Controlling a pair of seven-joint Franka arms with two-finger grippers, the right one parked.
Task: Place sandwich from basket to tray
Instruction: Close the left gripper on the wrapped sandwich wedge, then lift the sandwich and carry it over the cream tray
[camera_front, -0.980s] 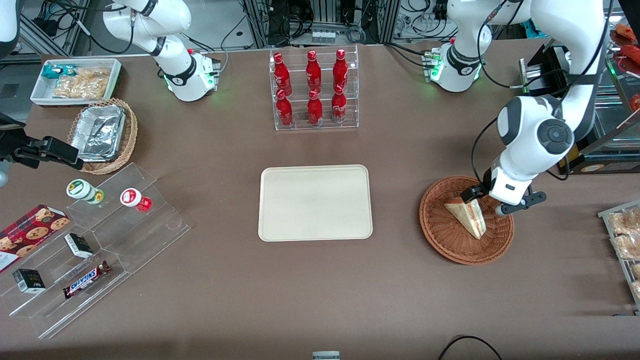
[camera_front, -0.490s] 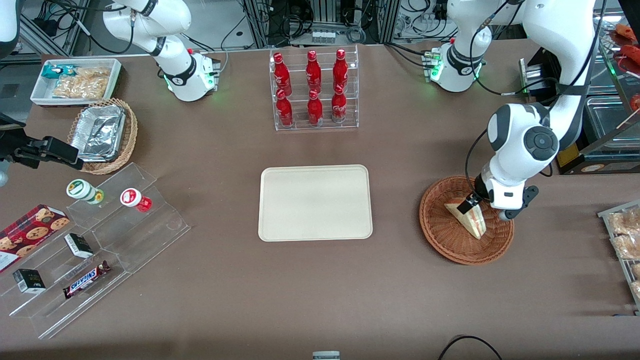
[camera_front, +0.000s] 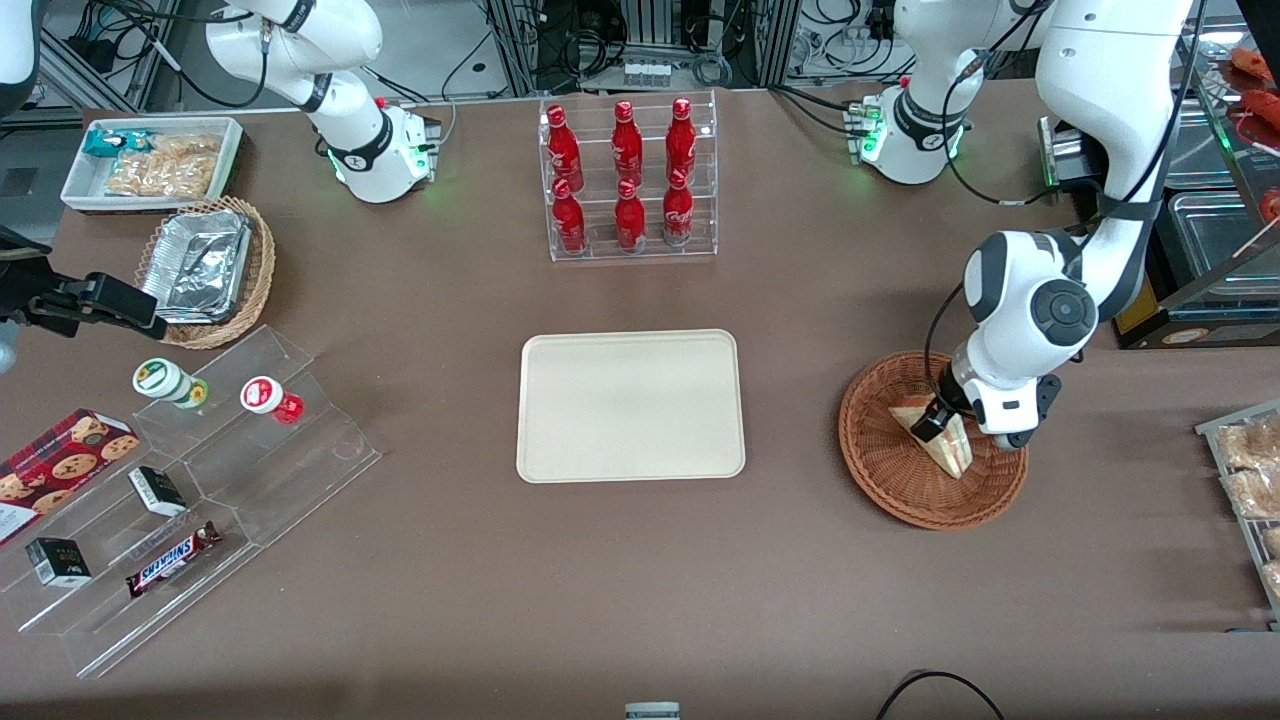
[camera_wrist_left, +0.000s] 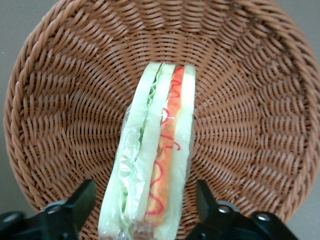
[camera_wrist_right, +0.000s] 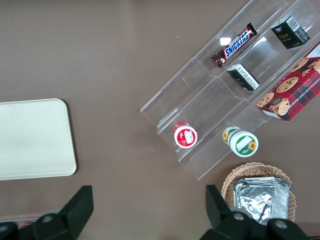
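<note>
One sandwich (camera_wrist_left: 152, 165), wrapped in clear film, lies in the reddish-brown wicker basket (camera_front: 880, 470) toward the working arm's end of the table, its white bread and its red and green filling showing along the cut edge. The left arm's gripper (camera_front: 948, 428) is down inside the basket at the sandwich. In the wrist view its two black fingers (camera_wrist_left: 75, 202) stand apart, one on each side of the wedge, with a little gap between each finger and the wrap; they are not clamped on it. The sandwich rests on the basket's woven floor, slightly nearer the front camera than the basket's middle.

A cream-beige tray (camera_front: 630, 405) lies flat at the middle of the table, well apart from the basket, nothing on it. Farther from the front camera than the tray stands a clear rack of six red bottles (camera_front: 627, 180).
</note>
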